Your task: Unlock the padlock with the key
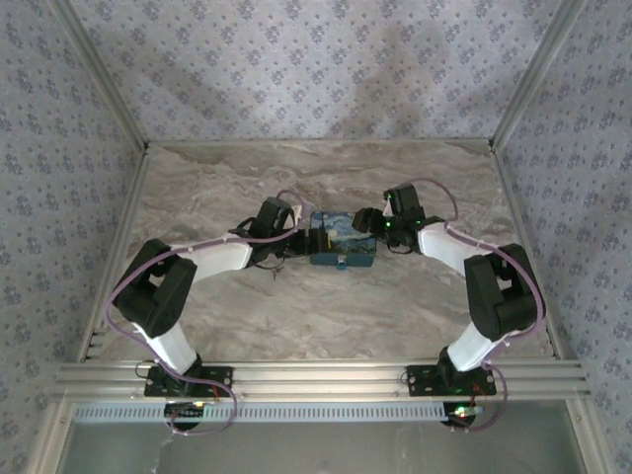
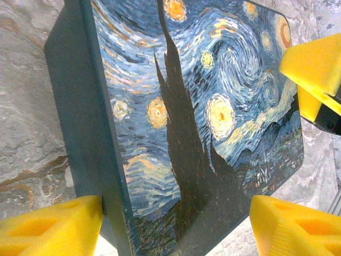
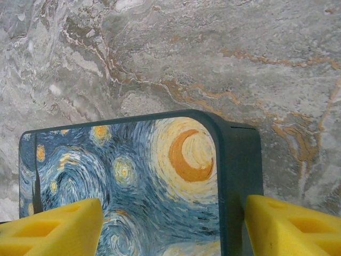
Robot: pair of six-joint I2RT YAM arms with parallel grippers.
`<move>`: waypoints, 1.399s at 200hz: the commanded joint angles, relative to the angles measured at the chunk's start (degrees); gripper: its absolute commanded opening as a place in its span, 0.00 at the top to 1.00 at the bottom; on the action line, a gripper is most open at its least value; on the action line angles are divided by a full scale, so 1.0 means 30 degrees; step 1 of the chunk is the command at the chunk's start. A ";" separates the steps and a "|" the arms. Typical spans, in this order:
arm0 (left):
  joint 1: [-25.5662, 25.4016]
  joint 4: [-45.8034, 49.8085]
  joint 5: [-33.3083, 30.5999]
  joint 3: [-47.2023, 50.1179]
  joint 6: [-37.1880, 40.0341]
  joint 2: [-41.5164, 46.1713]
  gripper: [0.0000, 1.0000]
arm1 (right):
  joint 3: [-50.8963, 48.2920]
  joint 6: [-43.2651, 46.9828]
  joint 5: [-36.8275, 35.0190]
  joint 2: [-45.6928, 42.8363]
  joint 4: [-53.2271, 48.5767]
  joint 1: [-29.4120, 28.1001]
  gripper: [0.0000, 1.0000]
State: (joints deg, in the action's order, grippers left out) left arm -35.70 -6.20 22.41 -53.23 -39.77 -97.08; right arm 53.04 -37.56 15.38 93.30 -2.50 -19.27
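From the top camera you are looking at the swirl-printed box (image 1: 343, 243) lying near the middle of the table (image 1: 217, 178), its long sides running along the near and far edges. The left gripper (image 1: 299, 244) is reaching in at the box's left end, and the right gripper (image 1: 371, 225) is meeting its right end on the far side. A tiny blue block, the padlock (image 1: 339, 264) as far as you can tell, is sticking out at the box's near side and touching it; it is too small to make out more. On the left wrist camera your yellow fingers are standing wide apart, straddling the box's end. One pad (image 2: 53, 226) is lying against the dark side wall and the other pad (image 2: 293, 229) is sitting just off the printed lid's corner. On the right wrist camera the fingers are spreading wide too. One finger (image 3: 50, 229) is hanging over the printed lid and the other finger (image 3: 293, 226) is sitting beside the dark wall at the moon corner, clamping nothing.
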 commanded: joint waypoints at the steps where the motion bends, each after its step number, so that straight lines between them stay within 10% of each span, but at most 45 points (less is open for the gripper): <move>1: 0.0114 -0.0288 -0.0654 0.0212 -0.0074 0.1057 0.26 | 0.0382 0.0351 0.0695 0.0209 -0.0163 -0.0392 0.27; 119: 0.1027 0.7984 -0.5872 0.2120 -0.0477 0.6660 0.31 | 0.0758 0.2208 -0.2704 -0.4346 -0.5606 -0.0501 0.21; 280: -0.0018 1.1008 -0.8792 -0.0868 -0.2118 0.0404 0.62 | -0.2733 0.1351 -0.4029 -0.9534 -0.7144 -0.2594 0.23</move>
State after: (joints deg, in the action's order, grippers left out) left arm -34.81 23.09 -0.82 -53.63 -46.15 -93.80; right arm 45.91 -32.49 4.19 66.17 -22.55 -27.57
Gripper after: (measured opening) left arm 0.405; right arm 0.773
